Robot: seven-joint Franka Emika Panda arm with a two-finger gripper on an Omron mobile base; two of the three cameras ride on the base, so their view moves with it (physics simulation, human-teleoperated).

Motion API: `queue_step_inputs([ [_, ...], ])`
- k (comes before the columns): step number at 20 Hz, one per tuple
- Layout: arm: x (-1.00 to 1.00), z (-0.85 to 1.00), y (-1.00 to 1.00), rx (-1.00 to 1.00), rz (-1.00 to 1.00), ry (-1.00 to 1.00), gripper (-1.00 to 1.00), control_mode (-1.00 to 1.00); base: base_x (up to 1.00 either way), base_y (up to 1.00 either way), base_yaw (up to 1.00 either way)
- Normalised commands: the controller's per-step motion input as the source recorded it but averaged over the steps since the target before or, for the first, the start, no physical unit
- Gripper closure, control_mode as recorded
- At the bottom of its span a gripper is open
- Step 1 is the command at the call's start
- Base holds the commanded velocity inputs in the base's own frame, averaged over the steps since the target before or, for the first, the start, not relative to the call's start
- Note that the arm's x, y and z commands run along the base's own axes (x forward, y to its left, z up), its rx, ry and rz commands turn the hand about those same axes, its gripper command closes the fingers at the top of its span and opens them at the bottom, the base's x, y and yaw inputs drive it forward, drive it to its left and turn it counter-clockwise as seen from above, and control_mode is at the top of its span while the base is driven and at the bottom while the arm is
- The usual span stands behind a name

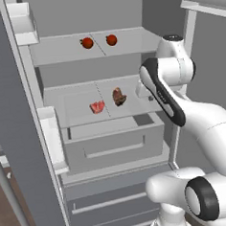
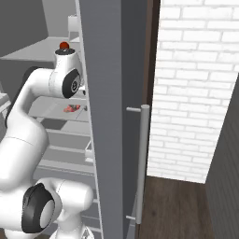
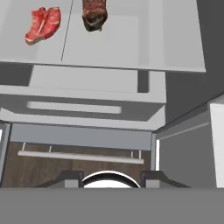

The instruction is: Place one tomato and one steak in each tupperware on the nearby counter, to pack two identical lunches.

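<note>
End effector empty, steaks shelved

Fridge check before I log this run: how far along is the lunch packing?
Barely begun. Both tomatoes sit on the upper fridge shelf; the red steak and brown steak lie on the shelf below. The gripper holds nothing. All four items remain to be moved.

No legible text, label, brand, number or sign appears on any surface inspected. The grey open refrigerator interior, upper centre of the left base view, carries no markings. The white brick wall, right of the right base view, is plain. The white robot arm's shell bears no lettering.
</note>
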Motion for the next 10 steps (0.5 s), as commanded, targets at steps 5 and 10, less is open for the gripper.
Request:
queue_step_inputs([
  [5,0.00,0.00,0.00,0.00,0.00,-0.01,-1.00,-1.00,0.00,0.00,0.00],
  [10,0.40,-0.45,0.39,0.00,-0.03,-0.20,-1.00,-1.00,0.00,0.00,0.00],
])
